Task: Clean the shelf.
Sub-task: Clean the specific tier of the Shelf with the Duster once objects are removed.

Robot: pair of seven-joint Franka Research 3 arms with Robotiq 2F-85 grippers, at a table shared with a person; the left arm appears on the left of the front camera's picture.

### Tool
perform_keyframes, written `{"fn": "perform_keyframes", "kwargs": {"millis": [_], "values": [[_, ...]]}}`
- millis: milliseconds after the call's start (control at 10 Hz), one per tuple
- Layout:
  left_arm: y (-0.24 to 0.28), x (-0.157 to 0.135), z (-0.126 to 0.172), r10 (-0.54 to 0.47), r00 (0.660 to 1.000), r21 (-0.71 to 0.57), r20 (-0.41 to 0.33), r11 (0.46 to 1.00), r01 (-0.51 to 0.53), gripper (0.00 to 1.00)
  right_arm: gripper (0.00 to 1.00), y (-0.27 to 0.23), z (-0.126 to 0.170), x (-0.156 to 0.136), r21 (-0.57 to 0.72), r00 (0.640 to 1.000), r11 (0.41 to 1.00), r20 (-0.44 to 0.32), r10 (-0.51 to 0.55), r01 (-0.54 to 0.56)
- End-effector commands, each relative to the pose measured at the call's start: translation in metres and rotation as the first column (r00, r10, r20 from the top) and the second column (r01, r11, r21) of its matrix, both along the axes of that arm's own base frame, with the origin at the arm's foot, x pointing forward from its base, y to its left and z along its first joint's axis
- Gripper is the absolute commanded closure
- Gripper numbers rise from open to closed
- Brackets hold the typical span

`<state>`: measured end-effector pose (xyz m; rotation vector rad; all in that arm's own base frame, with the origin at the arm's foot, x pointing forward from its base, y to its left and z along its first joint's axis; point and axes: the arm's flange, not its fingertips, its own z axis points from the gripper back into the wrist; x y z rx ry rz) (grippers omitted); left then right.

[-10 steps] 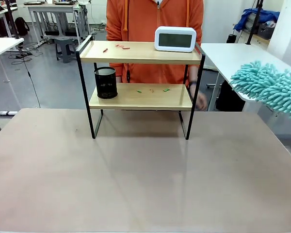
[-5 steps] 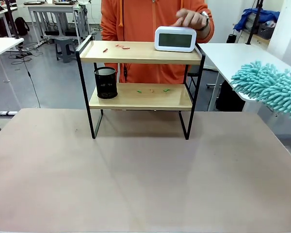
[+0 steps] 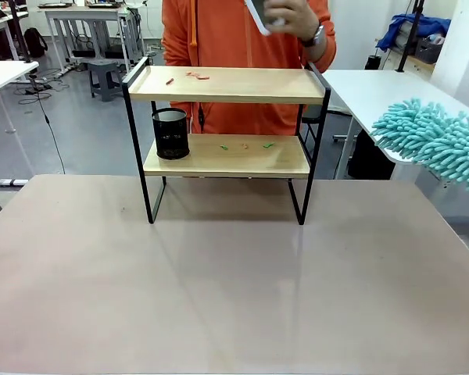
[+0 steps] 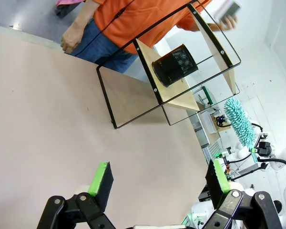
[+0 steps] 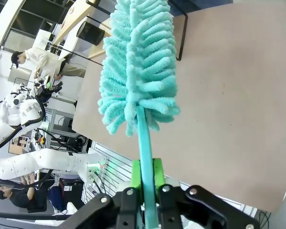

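**A:** Which step are you on?

**B:** The very start of the dusting, I'd say. My right hand [image 5: 145, 175] is clenched on the thin teal handle of the duster [image 3: 434, 141]. Its head hangs well off to the right of the shelf [image 3: 227, 84], touching nothing. My left hand [image 4: 159, 177] is released, pads wide apart and empty, on the near side of the shelf.

**A:** And the shelf itself?

**B:** It stands on the matte brown worktop [image 3: 219, 289], with a person close behind it. It has two smooth pale wood boards in a thin black metal frame on four legs. Red scraps [image 3: 194, 76] lie on the left part of its top board, and small green scraps [image 3: 246, 145] lie mid-way along its lower board. A black mesh cup [image 3: 170, 133] sits at that board's left end. The person's hand [image 3: 293, 17] holds a flat white thing [image 3: 258, 14] above the shelf's right end.

**A:** What does the next move call for?

**B:** Carrying the head across to the top board and sweeping it flat. The soft, shaggy strands should drag such light scraps. The side rails may trap them, though, and the lower board means a low entry past the cup.
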<state>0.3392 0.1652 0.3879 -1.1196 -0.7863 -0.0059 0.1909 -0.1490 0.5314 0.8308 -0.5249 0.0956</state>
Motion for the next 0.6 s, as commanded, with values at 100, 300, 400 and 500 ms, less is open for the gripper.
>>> {"fn": "perform_keyframes", "kwargs": {"millis": [100,300,400,500], "values": [[-0.002,0.000,0.001,0.000,1.000,-0.008,0.020,1.000,0.000,0.00,0.88,0.000,0.000,0.000,0.000,1.000,1.000,0.000,0.000,0.000],[-0.002,0.000,0.001,0.000,1.000,-0.008,0.020,1.000,0.000,0.00,0.88,0.032,0.079,0.012,-0.065,0.995,0.996,0.091,-0.051,0.057],[-0.002,0.000,0.001,0.000,1.000,-0.008,0.020,1.000,0.000,0.00,0.88,0.071,0.127,0.022,-0.171,0.986,0.982,0.162,-0.047,0.074],[-0.002,0.000,0.001,0.000,1.000,-0.008,0.020,1.000,0.000,0.00,0.88,0.111,0.154,0.034,-0.247,0.979,0.967,0.204,-0.003,0.055]]}}
